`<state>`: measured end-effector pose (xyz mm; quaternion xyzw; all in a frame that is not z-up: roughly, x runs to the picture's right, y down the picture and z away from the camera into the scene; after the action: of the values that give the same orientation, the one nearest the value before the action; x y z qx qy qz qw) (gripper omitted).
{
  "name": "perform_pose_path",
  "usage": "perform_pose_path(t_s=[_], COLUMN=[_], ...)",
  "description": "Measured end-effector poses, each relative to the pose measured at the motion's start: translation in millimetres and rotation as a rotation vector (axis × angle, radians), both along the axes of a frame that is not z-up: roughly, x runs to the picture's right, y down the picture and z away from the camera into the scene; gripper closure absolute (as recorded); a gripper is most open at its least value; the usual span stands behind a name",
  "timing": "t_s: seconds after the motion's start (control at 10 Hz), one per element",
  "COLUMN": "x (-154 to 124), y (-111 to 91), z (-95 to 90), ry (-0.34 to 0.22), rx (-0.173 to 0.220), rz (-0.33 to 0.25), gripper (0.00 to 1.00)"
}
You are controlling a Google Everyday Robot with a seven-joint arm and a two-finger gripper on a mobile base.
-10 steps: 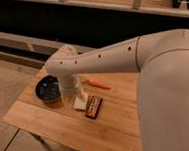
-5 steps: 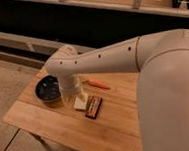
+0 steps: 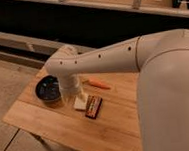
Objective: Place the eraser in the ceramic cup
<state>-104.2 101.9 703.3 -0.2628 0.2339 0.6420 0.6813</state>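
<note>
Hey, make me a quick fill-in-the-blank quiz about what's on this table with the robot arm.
The table is made of ____. The claw hovers near the dark bowl and the ____ eraser. The thin stick lying beyond the dark wrapped bar is coloured ____.
Missing words: wood, white, orange.

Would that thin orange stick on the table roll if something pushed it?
Probably, sideways: the orange stick looks slim and rounded, lying flat on the table. Likely light, being so thin. The gripper hovers near the dark bowl, clear of the stick.
</note>
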Motion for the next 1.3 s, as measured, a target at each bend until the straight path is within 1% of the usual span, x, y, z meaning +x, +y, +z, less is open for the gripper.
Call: perform_pose_path(t_s=[0.8, 0.9, 1.0, 1.2, 1.3], x=[-0.2, -0.4, -1.3, -0.7, 10.0], y=[-0.2, -1.9, -8.6, -29.0, -41.1], z=[0.0, 0.1, 2.7, 9.9, 14.0], ry=[0.000, 0.007, 0.027, 0.092, 0.159], rx=[0.001, 0.004, 0.019, 0.056, 0.076], rz=[0.000, 0.010, 0.044, 0.169, 0.260], gripper=[0.35, 0.35, 0.35, 0.35, 0.35])
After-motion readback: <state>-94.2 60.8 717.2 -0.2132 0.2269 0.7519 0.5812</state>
